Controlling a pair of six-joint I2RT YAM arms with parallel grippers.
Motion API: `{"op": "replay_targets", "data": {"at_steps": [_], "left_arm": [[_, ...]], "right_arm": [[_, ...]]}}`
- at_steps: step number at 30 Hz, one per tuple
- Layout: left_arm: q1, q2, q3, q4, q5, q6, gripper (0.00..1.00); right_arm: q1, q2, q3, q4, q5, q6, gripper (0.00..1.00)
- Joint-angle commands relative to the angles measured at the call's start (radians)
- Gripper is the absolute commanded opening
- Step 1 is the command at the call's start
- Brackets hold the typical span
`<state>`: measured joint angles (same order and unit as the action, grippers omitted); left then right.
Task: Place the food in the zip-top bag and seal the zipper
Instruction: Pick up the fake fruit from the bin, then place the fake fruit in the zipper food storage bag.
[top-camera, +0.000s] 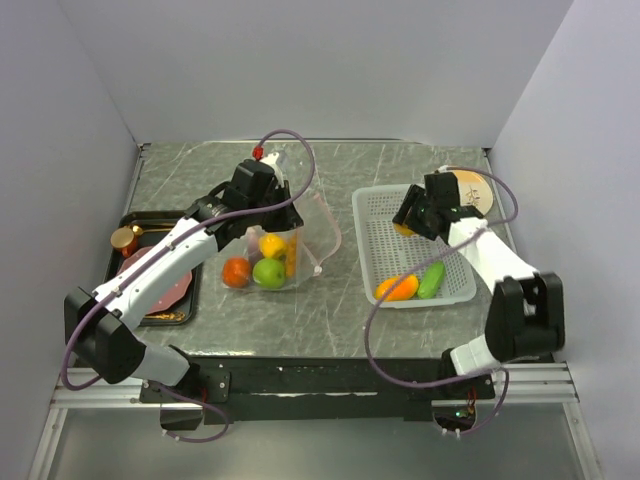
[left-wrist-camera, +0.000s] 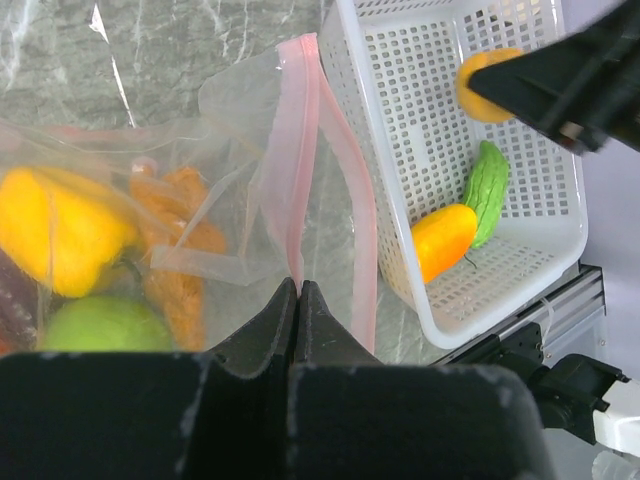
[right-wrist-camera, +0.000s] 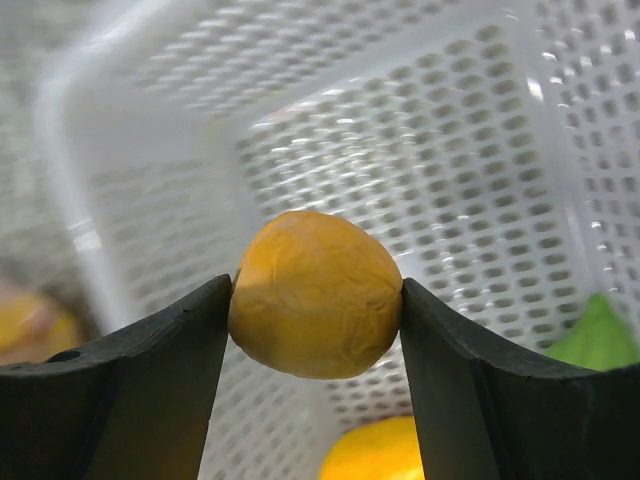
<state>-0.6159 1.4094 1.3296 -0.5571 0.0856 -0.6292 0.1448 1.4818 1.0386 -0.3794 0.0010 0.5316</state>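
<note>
The clear zip-top bag (top-camera: 300, 240) lies at the table's middle with a red-orange tomato (top-camera: 236, 271), a green lime (top-camera: 268, 272) and a yellow pepper (top-camera: 272, 244) inside. My left gripper (left-wrist-camera: 298, 284) is shut on the pink zipper (left-wrist-camera: 298, 150) strip and holds the bag's mouth edge up; it also shows in the top view (top-camera: 283, 215). My right gripper (right-wrist-camera: 315, 300) is shut on a round orange-yellow fruit (right-wrist-camera: 315, 293) above the white basket (top-camera: 385, 240). An orange mango (top-camera: 397, 288) and a green cucumber (top-camera: 432, 280) lie in the basket's near corner.
A black tray (top-camera: 185, 310) with a reddish-pink slab (top-camera: 165, 285) and a brown jar (top-camera: 126, 240) stand at the left. A pale round disc (top-camera: 472, 190) lies behind the basket. The basket stands right of the bag (left-wrist-camera: 420, 120).
</note>
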Motion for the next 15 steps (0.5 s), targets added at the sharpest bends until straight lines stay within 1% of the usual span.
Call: {"op": "replay_targets", "data": {"at_steps": [1, 5, 10, 12, 15], "left_arm": [[0.001, -0.01, -0.006, 0.042, 0.014, 0.002, 0.01], [0.001, 0.006, 0.005, 0.039, 0.025, 0.006, 0.01], [0.001, 0.019, 0.016, 0.04, 0.025, 0.017, 0.01], [0.001, 0.028, 0.023, 0.034, 0.028, 0.025, 0.01], [0.001, 0.033, 0.039, 0.028, 0.023, 0.036, 0.01]], "right_arm": [[0.03, -0.177, -0.044, 0.077, -0.173, 0.044, 0.36], [0.094, -0.253, -0.066, 0.119, -0.295, 0.068, 0.38], [0.217, -0.279, -0.035, 0.128, -0.335, 0.062, 0.39], [0.242, -0.281, -0.029, 0.155, -0.364, 0.065, 0.39], [0.285, -0.282, -0.023, 0.184, -0.363, 0.061, 0.41]]}}
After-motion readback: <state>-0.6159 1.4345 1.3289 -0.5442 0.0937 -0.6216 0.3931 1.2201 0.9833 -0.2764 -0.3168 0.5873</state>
